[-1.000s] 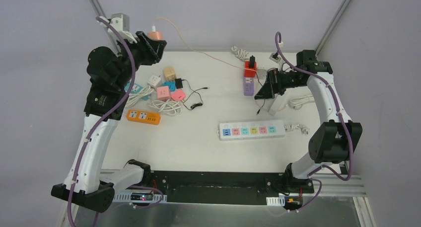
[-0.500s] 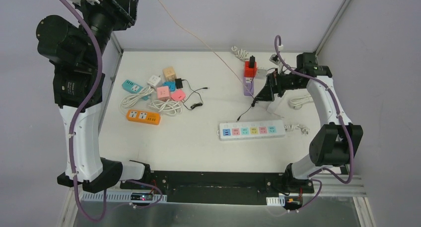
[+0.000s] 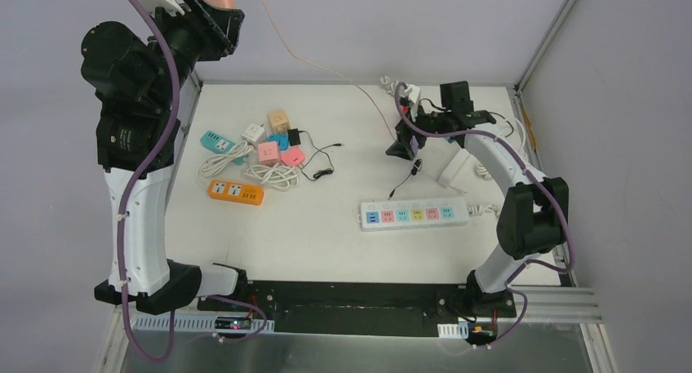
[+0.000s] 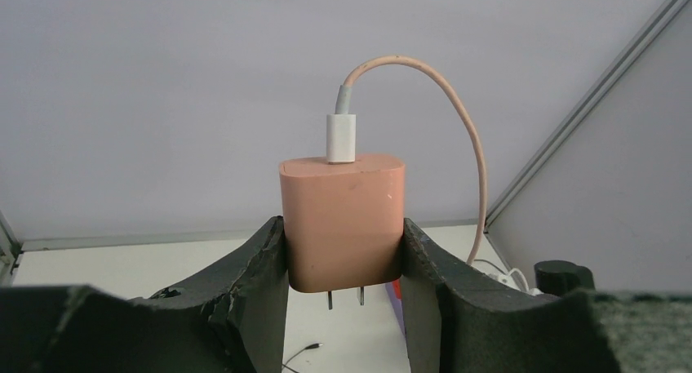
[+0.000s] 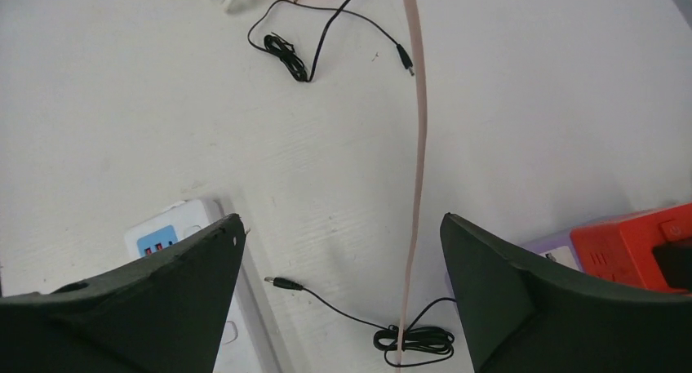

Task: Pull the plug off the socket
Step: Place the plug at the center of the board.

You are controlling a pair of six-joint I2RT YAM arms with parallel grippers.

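Inside the left tool (image 4: 342,246) sits the peach plug (image 4: 341,206), clamped.

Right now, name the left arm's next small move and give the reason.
Probably lower the left end effector toward the table and let go. It is shut on the peach charger, held high, and its prongs hang bare, so it looks already unplugged. The right end effector is open, holding nothing.
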